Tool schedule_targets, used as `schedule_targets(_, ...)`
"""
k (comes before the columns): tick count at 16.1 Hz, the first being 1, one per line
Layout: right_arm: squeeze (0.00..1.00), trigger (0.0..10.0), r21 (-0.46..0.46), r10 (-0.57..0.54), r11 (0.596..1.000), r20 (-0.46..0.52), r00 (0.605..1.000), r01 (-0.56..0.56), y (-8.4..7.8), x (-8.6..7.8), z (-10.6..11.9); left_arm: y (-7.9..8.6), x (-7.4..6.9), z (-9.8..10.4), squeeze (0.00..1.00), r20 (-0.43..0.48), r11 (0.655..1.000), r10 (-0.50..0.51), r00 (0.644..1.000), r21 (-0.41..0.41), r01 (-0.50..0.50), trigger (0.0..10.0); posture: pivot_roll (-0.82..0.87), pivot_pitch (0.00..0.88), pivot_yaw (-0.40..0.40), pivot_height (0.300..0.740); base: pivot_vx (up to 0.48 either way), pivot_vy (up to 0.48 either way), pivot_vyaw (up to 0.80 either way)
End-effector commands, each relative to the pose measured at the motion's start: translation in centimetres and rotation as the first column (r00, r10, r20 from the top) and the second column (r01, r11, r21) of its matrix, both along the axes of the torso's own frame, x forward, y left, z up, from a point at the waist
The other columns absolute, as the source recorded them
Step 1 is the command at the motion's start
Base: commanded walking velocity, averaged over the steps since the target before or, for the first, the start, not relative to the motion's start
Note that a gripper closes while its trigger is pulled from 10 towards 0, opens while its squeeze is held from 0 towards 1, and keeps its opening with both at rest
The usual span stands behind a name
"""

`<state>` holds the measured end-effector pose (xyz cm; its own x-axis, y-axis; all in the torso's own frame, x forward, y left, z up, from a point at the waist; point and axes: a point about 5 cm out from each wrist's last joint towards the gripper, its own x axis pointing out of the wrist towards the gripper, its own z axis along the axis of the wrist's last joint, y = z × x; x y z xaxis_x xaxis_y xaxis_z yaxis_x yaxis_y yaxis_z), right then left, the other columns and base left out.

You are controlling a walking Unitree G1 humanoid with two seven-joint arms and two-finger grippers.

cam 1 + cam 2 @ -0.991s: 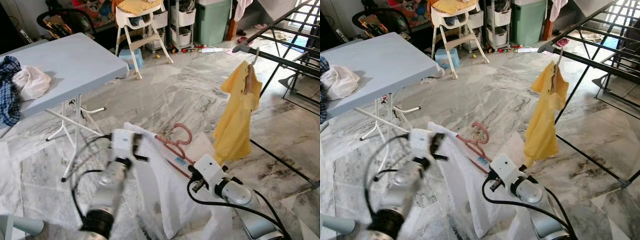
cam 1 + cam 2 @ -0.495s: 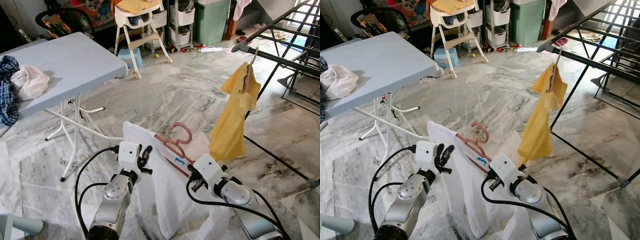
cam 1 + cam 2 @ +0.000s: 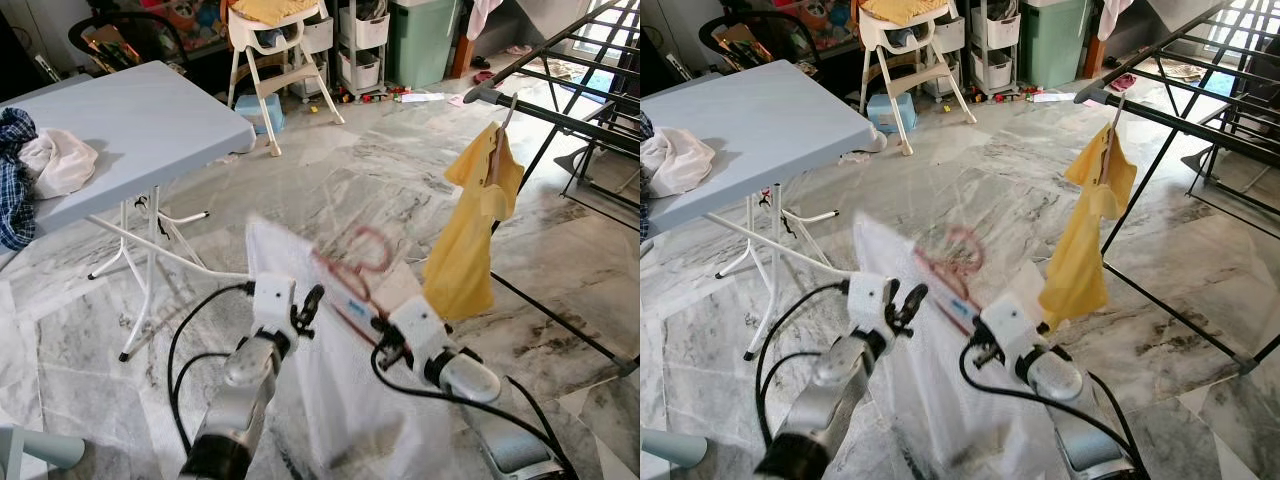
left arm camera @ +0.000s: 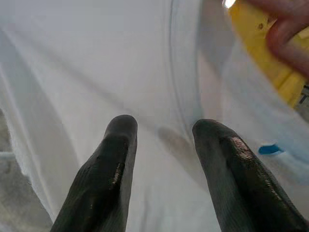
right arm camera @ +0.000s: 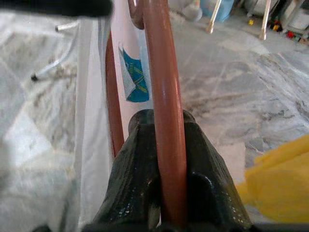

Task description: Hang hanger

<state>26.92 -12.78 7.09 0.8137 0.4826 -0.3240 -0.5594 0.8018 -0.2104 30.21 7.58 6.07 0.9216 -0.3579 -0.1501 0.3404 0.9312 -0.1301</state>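
Right gripper [image 5: 161, 159] clamped on the pink hanger [image 5: 164, 96]; left gripper [image 4: 161, 140] spread open against the white shirt [image 4: 87, 63], yellow shirt [image 3: 472, 230] hanging close by.

The hanger [image 5: 164, 111] is reddish brown, and the garment [image 3: 330, 380] on it is white with a small blue and white label [image 5: 133, 77]. A yellow shirt [image 3: 470, 240] hangs on the black drying rack [image 3: 570, 115]. The floor [image 3: 340, 180] is grey and white marble with dark veins. The bench [image 3: 140, 125] has a pale blue-grey top and white legs; on it lie a white cloth [image 3: 62, 162] and a blue checked cloth [image 3: 14, 190]. The high chair [image 3: 275, 45] is white with a yellow cushion. The bin [image 3: 425, 40] is green. Both grippers have black fingers [image 4: 108, 179].
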Motion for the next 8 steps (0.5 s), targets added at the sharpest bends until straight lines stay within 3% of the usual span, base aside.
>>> schedule_targets(1, 0.00, 10.0, 0.041, 0.012, 0.999, 0.049, 0.999, -0.014, 0.4, 0.4, 1.4, 0.3, 0.1, -0.2, 1.00, -0.007, 1.000, 0.015, 1.000, 0.016, -0.015, 10.0, -0.17, 0.032, 0.103, 0.740, 0.000, 0.000, 0.00)
schedule_targets(8, 0.00, 10.0, 0.058, 0.043, 0.997, 0.018, 0.999, -0.044, 1.0, -0.4, 1.0, 1.0, 1.4, 0.4, 1.00, 0.026, 0.998, 0.061, 0.998, 0.017, -0.061, 10.0, -0.17, 0.020, 0.112, 0.740, 0.000, 0.000, 0.00)
